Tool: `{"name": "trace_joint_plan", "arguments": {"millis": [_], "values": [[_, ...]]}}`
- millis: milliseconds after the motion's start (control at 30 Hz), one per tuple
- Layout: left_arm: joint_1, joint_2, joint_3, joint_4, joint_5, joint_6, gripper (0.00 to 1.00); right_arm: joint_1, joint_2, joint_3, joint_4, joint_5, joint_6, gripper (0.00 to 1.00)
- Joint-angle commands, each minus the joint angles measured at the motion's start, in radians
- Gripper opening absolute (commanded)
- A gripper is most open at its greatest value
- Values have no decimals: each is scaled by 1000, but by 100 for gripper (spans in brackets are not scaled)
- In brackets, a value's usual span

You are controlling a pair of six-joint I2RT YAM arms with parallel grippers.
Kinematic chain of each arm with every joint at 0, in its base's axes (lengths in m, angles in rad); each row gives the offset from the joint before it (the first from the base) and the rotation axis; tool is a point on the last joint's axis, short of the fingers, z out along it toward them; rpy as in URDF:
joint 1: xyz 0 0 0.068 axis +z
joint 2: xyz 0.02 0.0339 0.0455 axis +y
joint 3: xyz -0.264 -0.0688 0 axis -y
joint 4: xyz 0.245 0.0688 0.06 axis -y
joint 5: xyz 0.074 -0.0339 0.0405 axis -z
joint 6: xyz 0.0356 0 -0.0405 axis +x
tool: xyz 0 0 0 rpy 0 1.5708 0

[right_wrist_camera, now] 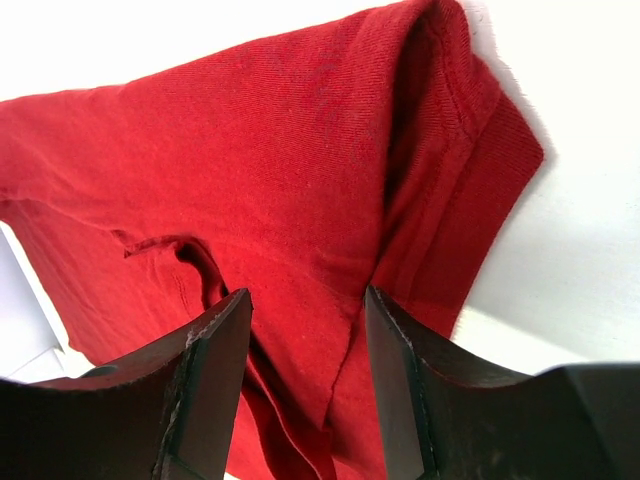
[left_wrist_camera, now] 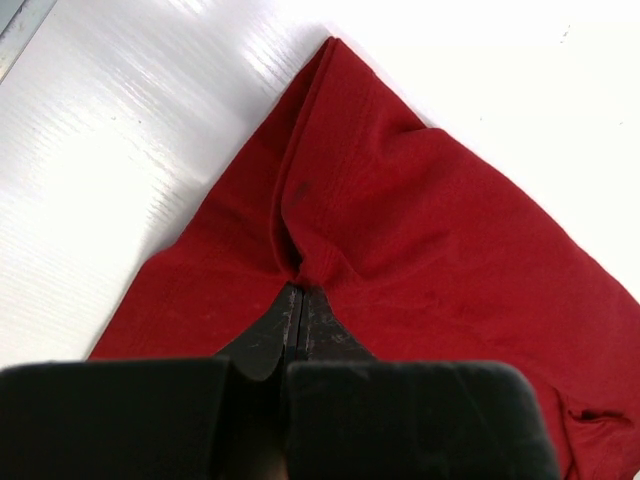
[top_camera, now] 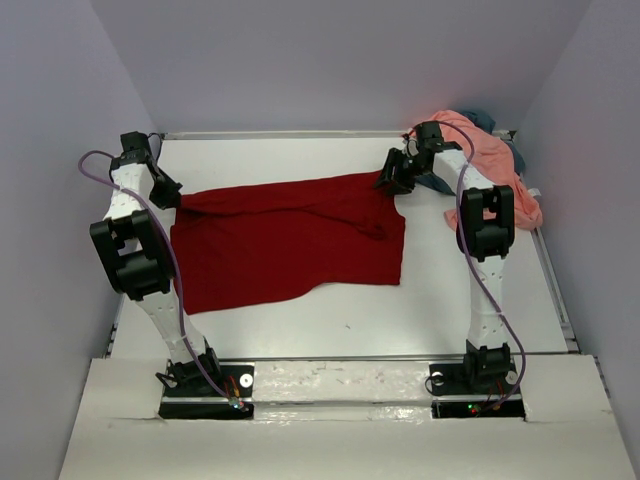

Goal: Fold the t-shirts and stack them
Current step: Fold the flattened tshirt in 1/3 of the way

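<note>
Jaws, left gripper (left_wrist_camera: 300, 305): pinched shut on the far-left corner of the dark red shirt (top_camera: 290, 245).
Jaws, right gripper (right_wrist_camera: 308, 300): stood apart, straddling its far-right corner, apparently not yet clamped.
Progress: red shirt lay partly folded over itself on the table (top_camera: 450, 300); salmon pink shirt (top_camera: 490, 160) and blue-grey shirt (top_camera: 486, 117) sat heaped far right, none stacked.

Our L gripper (left_wrist_camera: 300, 292) sits at far left, elbow raised, wrist tipped down, jaws pressed tight together w/ a pinch of the dark red t-shirt (left_wrist_camera: 400, 250) at the tips. Our R gripper (right_wrist_camera: 308, 300) reaches far right, angled inward & down, jaws standing apart w/ a clear gap btwn them.
</note>
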Motion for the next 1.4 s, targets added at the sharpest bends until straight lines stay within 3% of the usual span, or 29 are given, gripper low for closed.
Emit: {"name": "trace_joint_plan", "arguments": {"millis": [0,667,700,733,933,1033,1367], "values": [[-2,-44,46,-19,-12,6,0,10,17,51,30,-25,10,55],[-2,-42,52,-25,-16,6,0,20,26,9,38,33,-24,54],[-2,-42,52,-26,-16,6,0,20,26,9,38,32,-25,52],[-1,-42,52,-25,-16,6,0,20,28,8,39,30,-24,41],[-2,-41,60,-31,-19,8,0,20,42,16,39,18,-7,5],[-2,-39,63,-32,-21,11,0,20,37,20,38,38,-10,0],[-2,-34,69,-34,-19,12,0,0,26,71,4,87,-16,0]]}}
